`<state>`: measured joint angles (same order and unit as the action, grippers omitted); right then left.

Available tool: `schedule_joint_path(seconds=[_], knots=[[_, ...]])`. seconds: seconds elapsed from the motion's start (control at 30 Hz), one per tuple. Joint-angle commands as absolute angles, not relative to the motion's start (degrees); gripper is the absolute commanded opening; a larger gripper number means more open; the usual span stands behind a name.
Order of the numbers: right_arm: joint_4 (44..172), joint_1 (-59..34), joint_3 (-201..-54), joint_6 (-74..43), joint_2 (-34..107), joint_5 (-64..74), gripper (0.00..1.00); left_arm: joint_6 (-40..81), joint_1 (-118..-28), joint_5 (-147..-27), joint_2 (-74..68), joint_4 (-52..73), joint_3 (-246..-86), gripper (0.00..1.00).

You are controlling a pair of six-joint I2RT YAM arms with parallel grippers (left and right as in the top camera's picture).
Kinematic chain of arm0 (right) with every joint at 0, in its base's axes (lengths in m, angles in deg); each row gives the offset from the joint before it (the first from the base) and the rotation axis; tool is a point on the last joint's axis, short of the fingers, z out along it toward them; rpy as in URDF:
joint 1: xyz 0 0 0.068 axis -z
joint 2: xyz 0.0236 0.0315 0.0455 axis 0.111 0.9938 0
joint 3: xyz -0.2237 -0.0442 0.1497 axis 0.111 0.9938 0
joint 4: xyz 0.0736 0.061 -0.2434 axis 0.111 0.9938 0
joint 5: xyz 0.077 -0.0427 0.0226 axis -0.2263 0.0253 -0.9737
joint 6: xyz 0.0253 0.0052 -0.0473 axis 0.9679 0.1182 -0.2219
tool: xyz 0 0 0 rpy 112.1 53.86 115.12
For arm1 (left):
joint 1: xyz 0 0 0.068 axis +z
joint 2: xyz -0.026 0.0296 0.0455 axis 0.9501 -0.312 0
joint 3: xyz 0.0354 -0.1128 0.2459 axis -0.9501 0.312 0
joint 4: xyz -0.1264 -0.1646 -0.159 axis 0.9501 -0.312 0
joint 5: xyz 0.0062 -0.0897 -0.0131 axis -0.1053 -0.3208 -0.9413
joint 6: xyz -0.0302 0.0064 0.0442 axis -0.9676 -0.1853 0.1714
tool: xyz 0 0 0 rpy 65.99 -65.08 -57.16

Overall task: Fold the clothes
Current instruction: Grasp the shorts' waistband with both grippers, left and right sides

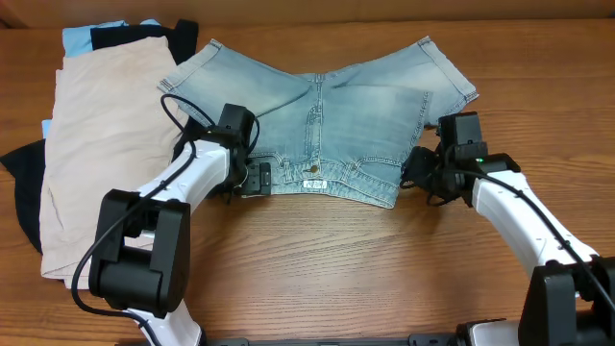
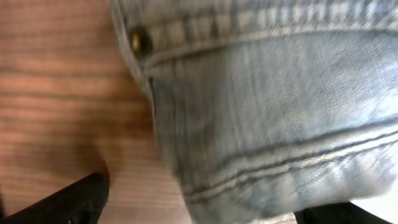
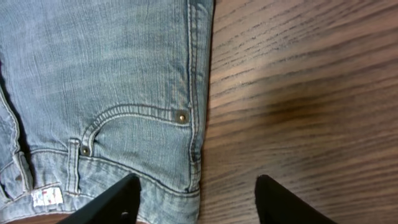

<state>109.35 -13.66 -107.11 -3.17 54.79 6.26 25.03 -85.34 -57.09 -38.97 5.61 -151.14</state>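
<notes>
Overhead first: the denim shorts (image 1: 327, 125) lie spread flat across the middle of the frame, waistband toward the lower edge and legs fanning toward the top. The left gripper (image 1: 252, 180) sits at the waistband's left end and the right gripper (image 1: 415, 171) at its right end. From up here I cannot tell how wide either pair of jaws stands. The beige shorts (image 1: 96, 144) are heaped at the left of the frame.

Left wrist view: the jaws are wide. One of the black fingers (image 2: 74, 199) is in the lower left corner over the bare table (image 2: 56, 93), the other is at the lower right. Blurred denim with double stitching fills the space between and above them, and nothing is pinched.

Right wrist view: the jaws stand moderately apart. The left-hand finger sits over the waistband corner at the lower left, its partner over bare wood at the lower right. The shorts' side edge runs down between them, unclamped.
</notes>
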Motion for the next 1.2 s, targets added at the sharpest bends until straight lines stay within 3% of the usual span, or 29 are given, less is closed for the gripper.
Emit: schedule_joint_path(seconds=[0.0,0.3,0.77,0.87,0.93,1.0,1.1,1.13,1.17], knots=[[108.43,-15.24,-105.36,-1.40,54.97,7.22,0.60,23.43,-86.30,-57.42,-38.90,10.35,-148.99,0.98],[108.54,-22.21,-105.27,0.96,56.13,12.62,0.59,23.43,-86.52,-60.57,-38.93,15.08,-147.22,0.99],[103.88,-22.82,-105.27,1.07,64.74,13.97,0.63,23.41,-86.54,-60.57,-38.93,20.43,-147.22,0.79],[103.77,-22.82,-105.27,0.50,65.24,13.66,0.53,23.39,-86.54,-60.61,-38.93,21.48,-147.22,0.74],[103.69,-22.82,-105.27,-0.01,65.24,13.34,0.52,23.39,-86.54,-60.63,-38.93,22.07,-147.22,0.72],[103.66,-22.82,-105.27,-0.01,65.24,13.34,0.46,23.39,-86.56,-60.98,-38.93,22.55,-147.22,0.65],[103.64,-22.82,-105.27,-0.01,65.24,13.34,0.33,23.39,-86.83,-61.05,-38.93,22.90,-147.22,0.41],[103.62,-22.82,-105.27,-0.01,65.24,13.36,0.21,23.41,-86.98,-61.03,-38.93,23.05,-147.22,0.28],[103.58,-22.82,-105.29,-0.01,65.24,13.36,0.12,23.41,-86.98,-61.05,-38.93,23.18,-147.25,0.06]])
